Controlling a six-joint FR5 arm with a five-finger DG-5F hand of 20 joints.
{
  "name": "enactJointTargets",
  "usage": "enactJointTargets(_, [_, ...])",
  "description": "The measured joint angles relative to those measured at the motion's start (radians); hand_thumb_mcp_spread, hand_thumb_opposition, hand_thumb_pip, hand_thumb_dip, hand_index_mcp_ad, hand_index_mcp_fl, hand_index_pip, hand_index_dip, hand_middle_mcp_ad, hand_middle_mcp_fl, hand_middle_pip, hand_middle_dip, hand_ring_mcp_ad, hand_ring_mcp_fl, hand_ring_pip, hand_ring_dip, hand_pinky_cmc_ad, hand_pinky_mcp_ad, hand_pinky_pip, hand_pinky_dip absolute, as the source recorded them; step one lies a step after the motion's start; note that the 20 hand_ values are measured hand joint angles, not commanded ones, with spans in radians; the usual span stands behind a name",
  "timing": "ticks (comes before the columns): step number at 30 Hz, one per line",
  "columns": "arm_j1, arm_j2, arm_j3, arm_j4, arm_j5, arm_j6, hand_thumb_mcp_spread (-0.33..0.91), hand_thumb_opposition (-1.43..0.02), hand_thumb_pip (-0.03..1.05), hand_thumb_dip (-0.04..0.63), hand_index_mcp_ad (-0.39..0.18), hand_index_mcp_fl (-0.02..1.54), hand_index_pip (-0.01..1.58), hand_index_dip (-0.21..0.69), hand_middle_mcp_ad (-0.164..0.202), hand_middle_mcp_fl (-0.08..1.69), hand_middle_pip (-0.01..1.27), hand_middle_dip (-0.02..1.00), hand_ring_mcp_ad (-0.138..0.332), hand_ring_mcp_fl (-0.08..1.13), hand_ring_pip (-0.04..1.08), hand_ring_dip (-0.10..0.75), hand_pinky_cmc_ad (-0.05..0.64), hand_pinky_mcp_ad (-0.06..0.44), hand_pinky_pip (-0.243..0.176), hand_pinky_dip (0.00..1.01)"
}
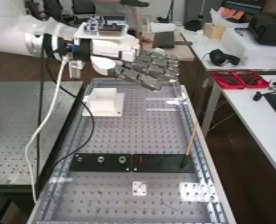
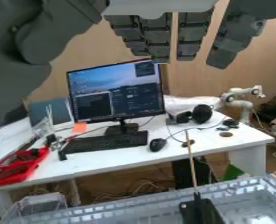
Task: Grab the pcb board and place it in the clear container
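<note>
Hand (image 1: pixel 147 68) looks empty, fingers relaxed and nearly straight, up around 12 o'clock in the high view — probably for clearance over the clear container (image 1: pixel 163 109) at 1 — while the likely pcb board (image 1: pixel 139 188) lies flat at 6 o'clock on the worktop (image 1: pixel 138 137).

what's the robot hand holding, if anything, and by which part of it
Nothing is held: the hand is in the air near the far end of the perforated bench, fingers extended.
</note>
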Motion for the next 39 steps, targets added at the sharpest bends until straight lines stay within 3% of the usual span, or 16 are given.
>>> enactJointTargets(5, [-0.03, -0.038, -0.038, 0.061, -0.006, -0.006, 0.2, -0.68, 0.16, 0.007, 0.15, 0.03, 0.07, 0.049, 0.171, 0.01, 0.12, 0.02, 0.169, 0.02, 0.09, -0.019, 0.349, 0.25, -0.12, 0.25])
enactJointTargets(17, [-0.075, -0.109, -0.073, 0.14, -0.031, -0.04, 0.3, -0.68, 0.31, 0.016, 0.009, 0.06, 0.1, 0.051, 0.173, 0.01, 0.12, 0.03, 0.171, 0.01, 0.08, -0.019, 0.344, 0.23, -0.124, 0.29])
enactJointTargets(21, [-0.09, -0.135, -0.076, 0.161, -0.038, -0.053, 0.36, -0.7, 0.34, 0.035, -0.014, 0.16, 0.11, 0.087, 0.164, 0.01, 0.13, 0.03, 0.168, 0.0, 0.08, -0.016, 0.335, 0.232, -0.124, 0.29])
enactJointTargets(23, [-0.099, -0.149, -0.078, 0.177, -0.042, -0.058, 0.38, -0.71, 0.36, 0.038, -0.026, 0.22, 0.12, 0.093, 0.154, 0.01, 0.12, 0.03, 0.175, 0.0, 0.08, -0.019, 0.33, 0.209, -0.124, 0.29])
enactJointTargets(27, [-0.114, -0.171, -0.078, 0.195, -0.049, -0.06, 0.43, -0.73, 0.39, 0.094, -0.054, 0.33, 0.24, 0.103, 0.141, 0.01, 0.13, 0.03, 0.178, 0.0, 0.08, -0.016, 0.319, 0.199, -0.124, 0.27])
enactJointTargets(30, [-0.123, -0.186, -0.078, 0.204, -0.052, -0.061, 0.45, -0.75, 0.4, 0.113, -0.063, 0.35, 0.42, 0.113, 0.126, 0.01, 0.12, 0.03, 0.159, 0.0, 0.08, -0.019, 0.309, 0.183, -0.124, 0.24])
enactJointTargets(39, [-0.15, -0.232, -0.071, 0.24, -0.057, -0.061, 0.49, -0.8, 0.4, 0.159, -0.086, 0.37, 0.81, 0.126, 0.126, 0.01, 0.12, 0.06, 0.164, 0.0, 0.08, -0.016, 0.295, 0.162, -0.106, 0.19])
